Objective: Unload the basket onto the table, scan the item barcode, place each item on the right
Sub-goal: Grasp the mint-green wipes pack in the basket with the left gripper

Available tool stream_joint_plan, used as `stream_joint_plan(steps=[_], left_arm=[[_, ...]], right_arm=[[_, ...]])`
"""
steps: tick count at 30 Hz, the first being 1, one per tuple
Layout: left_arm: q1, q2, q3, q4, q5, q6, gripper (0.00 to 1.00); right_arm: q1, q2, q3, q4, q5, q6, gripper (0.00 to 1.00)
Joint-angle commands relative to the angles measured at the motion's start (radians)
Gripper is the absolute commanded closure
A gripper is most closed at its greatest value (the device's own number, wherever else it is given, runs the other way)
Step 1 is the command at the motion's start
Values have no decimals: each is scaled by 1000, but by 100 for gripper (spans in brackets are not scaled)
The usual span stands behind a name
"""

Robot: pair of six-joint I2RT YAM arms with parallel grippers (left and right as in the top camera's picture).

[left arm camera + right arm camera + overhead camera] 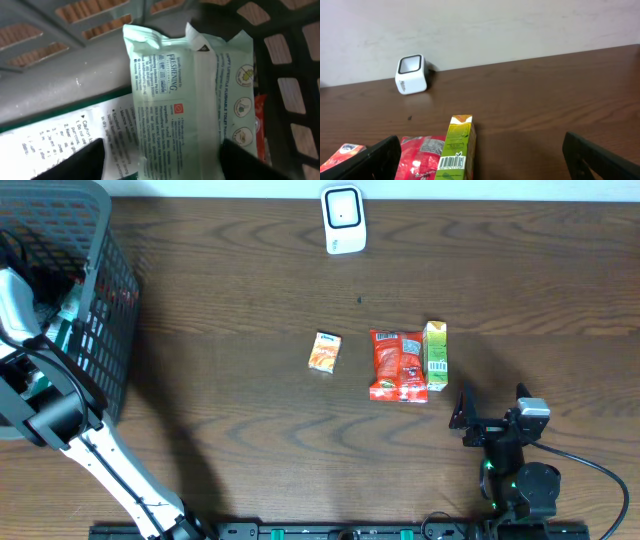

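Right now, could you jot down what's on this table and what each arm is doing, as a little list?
scanner: white barcode scanner, at the back, centre
basket: grey, on the left
left gripper: inside the basket, fingers either side of a pale green wipes pack, grip unclear
right gripper: open, empty, near the green carton
loose items: small orange packet; red snack bag beside the green carton

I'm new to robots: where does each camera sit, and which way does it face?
Overhead: fixed above the table, looking straight down; left arm in the basket, right arm at the near edge.
Left wrist: on the left arm, facing into the basket at a pale green pack; left claw below.
Right wrist: on the right arm, facing across the table to the wall; right claw below.
Shared: overhead and right wrist both show white scanner, green carton, red packet.
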Motion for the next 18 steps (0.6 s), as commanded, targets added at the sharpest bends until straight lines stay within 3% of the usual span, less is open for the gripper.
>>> stream_joint_plan(steps=[1,9,13,18], left_arm=[[-1,50,-11,2,15,-7,39],[-7,66,-37,-6,17,-7,41],[-7,68,-44,-10,18,-6,52],[-6,35,-42,-10,17,34,80]], right_arm=[[-4,-5,-1,-4,-5,-11,1],[-4,-5,-2,-4,-5,-11,1],[-4,-5,-1,-4,-5,-11,1],[-4,-5,-1,-4,-5,-11,1]])
